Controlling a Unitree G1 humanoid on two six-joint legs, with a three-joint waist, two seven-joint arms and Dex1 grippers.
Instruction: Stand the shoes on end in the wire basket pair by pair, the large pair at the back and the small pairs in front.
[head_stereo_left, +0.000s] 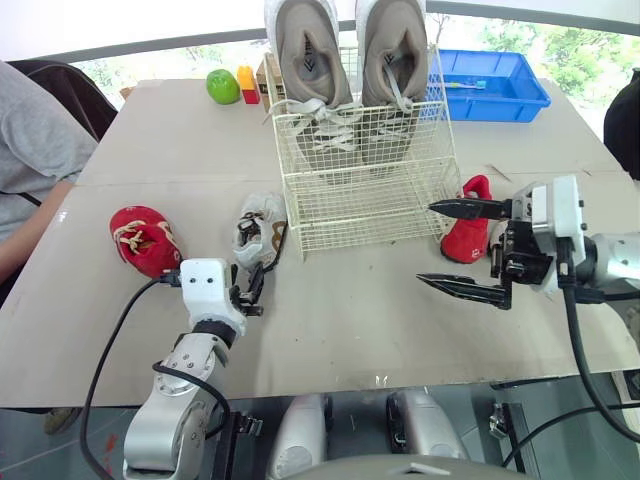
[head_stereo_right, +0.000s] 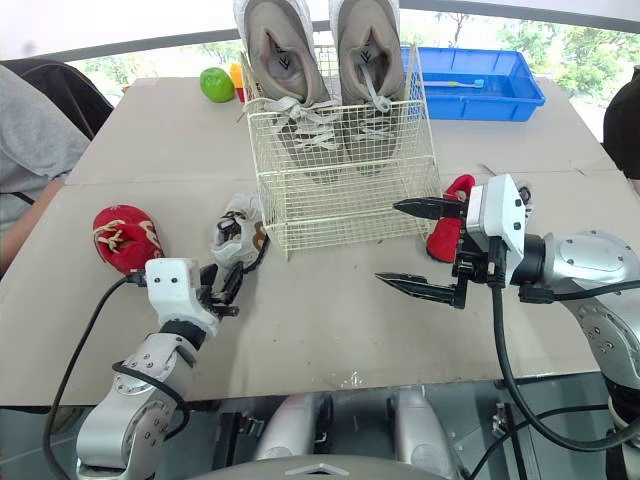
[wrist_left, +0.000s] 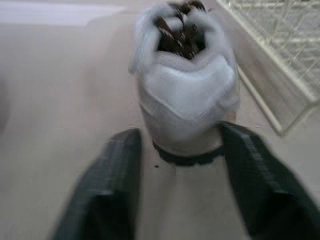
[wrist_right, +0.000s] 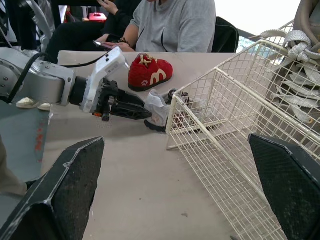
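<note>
First, a big brown table (head_stereo_left: 350, 330), with a person in a grey top (head_stereo_left: 35, 140) sitting at its left edge. In the middle, a white wire basket (head_stereo_left: 372, 205). Inside it at the back, the large pair of grey shoes (head_stereo_left: 305, 60), already standing on end, toes down and heels up. Put there so the front is left open for the little ones. Behind and to the right, a blue tray (head_stereo_left: 520, 100), no part of the job.

Next, the right gripper (head_stereo_left: 428, 244), held out sideways just in front of the basket's right corner. Fingers spread wide, nothing in them. Close to one small red shoe (head_stereo_left: 468, 230), propped up right beside the basket. Probably getting ready to take that one.

Then the left gripper (head_stereo_left: 248, 290), low over the table. Fingers half open, with the heel of a small white shoe (head_stereo_left: 255, 228) between them. Not squeezed shut yet. Lined up from behind, likely so the shoe can be picked up and tipped on end. Lies just beside the basket's front left corner.

Farther left, the other small red shoe (head_stereo_left: 143, 240), well apart from its mate. Last of all, a green apple (head_stereo_left: 222, 86) at the far edge.
</note>
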